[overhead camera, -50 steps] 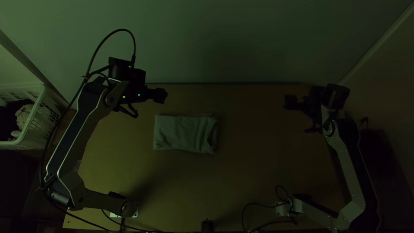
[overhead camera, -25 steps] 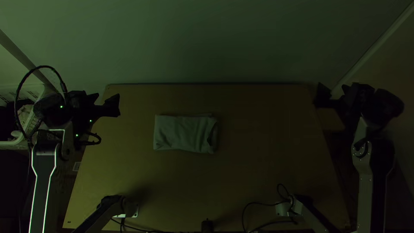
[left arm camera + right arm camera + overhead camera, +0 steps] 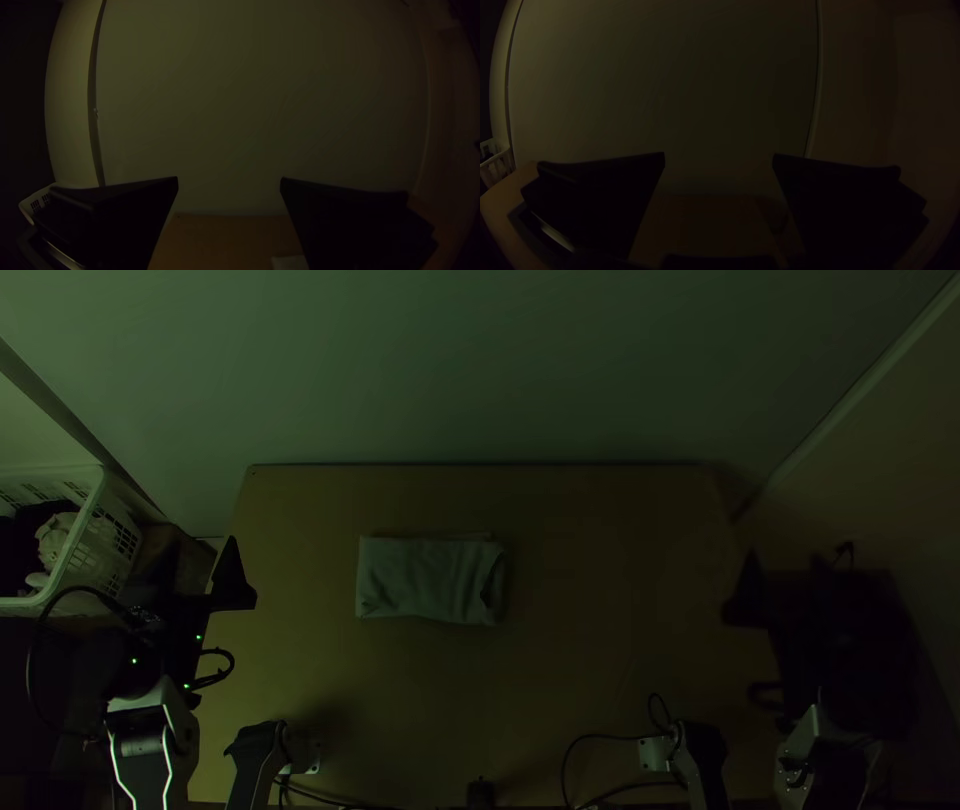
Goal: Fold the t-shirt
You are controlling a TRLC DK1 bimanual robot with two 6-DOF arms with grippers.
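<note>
The t-shirt lies folded into a flat grey-green rectangle left of the table's middle, its right end a little uneven; a pale corner of the t-shirt also shows in the left wrist view. My left gripper is at the table's left edge, well apart from the cloth. Seen from its wrist, the left gripper has its fingers wide apart with nothing between them. My right gripper is at the table's right edge, far from the cloth. In its wrist view the right gripper stands open and holds nothing.
A white basket with dark and light cloth in it stands beyond the table's left edge. Black cables lie along the near side of the wooden table. A pale wall rises behind the table's far edge.
Both arms have drawn back toward their own sides and nearer their bases; the left gripper has come away from above the table's far left part. The t-shirt has stayed put.
</note>
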